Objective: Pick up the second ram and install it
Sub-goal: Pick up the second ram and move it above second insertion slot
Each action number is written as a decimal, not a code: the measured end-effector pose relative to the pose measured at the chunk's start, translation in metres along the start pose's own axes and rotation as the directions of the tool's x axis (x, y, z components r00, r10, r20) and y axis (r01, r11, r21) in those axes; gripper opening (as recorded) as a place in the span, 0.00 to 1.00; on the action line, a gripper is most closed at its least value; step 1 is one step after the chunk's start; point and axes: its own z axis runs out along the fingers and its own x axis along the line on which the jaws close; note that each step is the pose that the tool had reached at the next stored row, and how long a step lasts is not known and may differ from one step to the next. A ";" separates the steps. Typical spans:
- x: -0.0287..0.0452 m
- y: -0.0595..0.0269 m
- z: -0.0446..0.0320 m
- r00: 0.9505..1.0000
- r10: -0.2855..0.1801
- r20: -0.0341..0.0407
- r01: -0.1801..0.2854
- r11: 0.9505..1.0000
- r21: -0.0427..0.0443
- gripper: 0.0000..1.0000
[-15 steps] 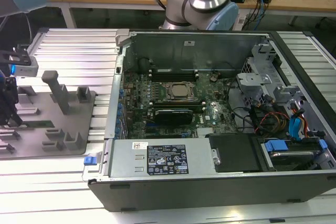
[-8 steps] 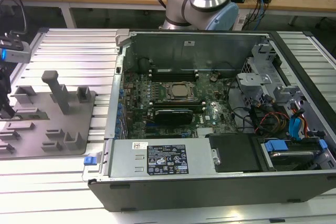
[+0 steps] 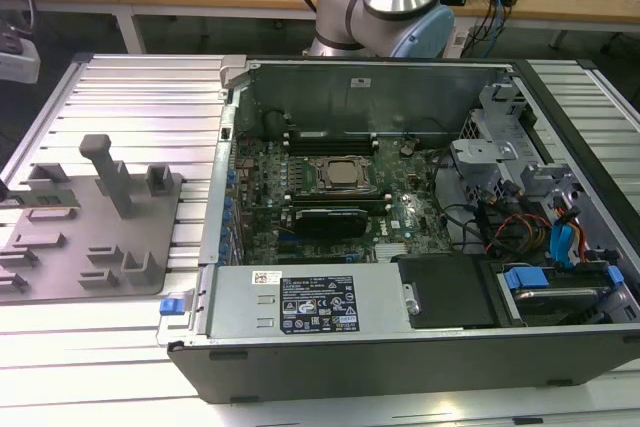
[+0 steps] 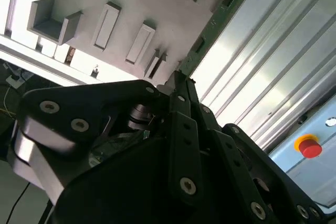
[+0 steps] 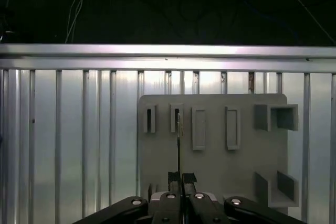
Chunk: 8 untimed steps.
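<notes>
Exterior view's left: grey fixture plate [image 3: 75,232] on the ribbed table [image 3: 140,97]. In both wrist views the second ram [image 4: 220,13] stands edge-on over the plate, with the gripper [image 4: 178,77] jaws clamped on its near end. Can't tell if it's clear of the slot. Keep it square, no twist. Open PC case [image 3: 400,247] with motherboard [image 3: 330,197] is to the right.

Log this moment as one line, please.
claw: shut on second ram | place: over grey fixture plate | install: not done, ram outside computer case
</notes>
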 end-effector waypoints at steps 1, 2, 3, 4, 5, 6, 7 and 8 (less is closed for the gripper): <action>-0.0001 0.0000 -0.0021 1.000 0.000 0.000 0.000 1.000 0.000 0.10; -0.0003 0.0001 -0.0062 1.000 0.000 -0.001 0.000 1.000 0.000 0.10; -0.0005 0.0001 -0.0088 1.000 0.000 -0.002 0.000 1.000 0.000 0.10; -0.0007 0.0001 -0.0118 1.000 0.000 -0.003 0.000 1.000 0.000 0.10; -0.0008 0.0001 -0.0162 1.000 0.000 -0.004 0.000 1.000 0.000 0.10; -0.0008 0.0002 -0.0220 1.000 0.000 -0.004 0.000 1.000 0.000 0.10; -0.0008 0.0003 -0.0288 1.000 0.000 -0.005 0.000 1.000 0.000 0.10; -0.0010 0.0004 -0.0337 1.000 0.000 -0.006 0.000 1.000 0.000 0.10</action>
